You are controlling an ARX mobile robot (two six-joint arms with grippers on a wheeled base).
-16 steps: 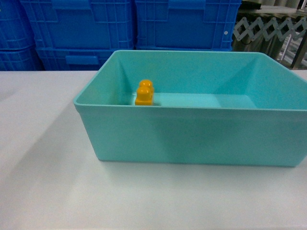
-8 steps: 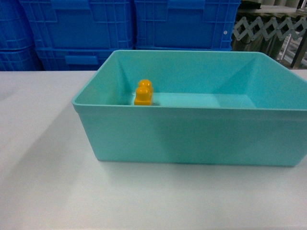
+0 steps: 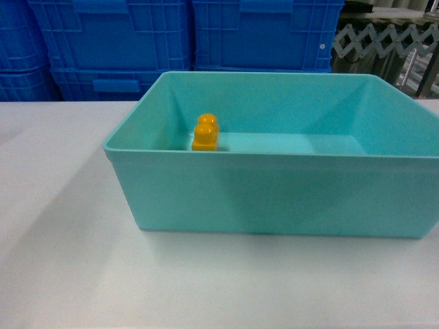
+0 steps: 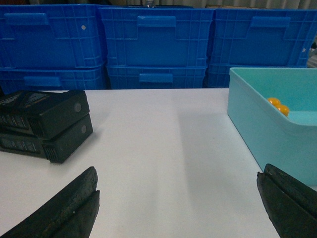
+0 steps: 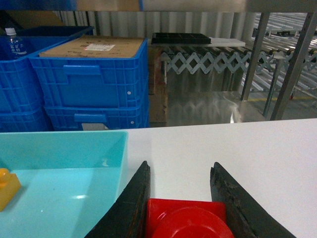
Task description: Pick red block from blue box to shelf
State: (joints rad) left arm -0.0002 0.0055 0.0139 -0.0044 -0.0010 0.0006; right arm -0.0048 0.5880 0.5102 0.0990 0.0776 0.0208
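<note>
The red block [image 5: 185, 218] sits between the fingers of my right gripper [image 5: 180, 166], which is shut on it above the white table, just right of the blue box [image 5: 64, 144]. Neither the block nor either gripper appears in the head view. There, the blue box [image 3: 274, 199] stands in the middle of the table. Slim steel posts of the shelf [image 5: 297, 59] rise at the far right of the right wrist view. My left gripper [image 4: 178, 173] hangs open over bare table, left of the blue box [image 4: 262, 124], with nothing between its fingers.
An orange-yellow knobbed brick [image 3: 206, 132] stands inside the box near its left wall. Dark blue ribbed crates [image 3: 185, 34] are stacked behind the table. Two stacked black cases [image 4: 44, 124] lie on the table, left of my left gripper.
</note>
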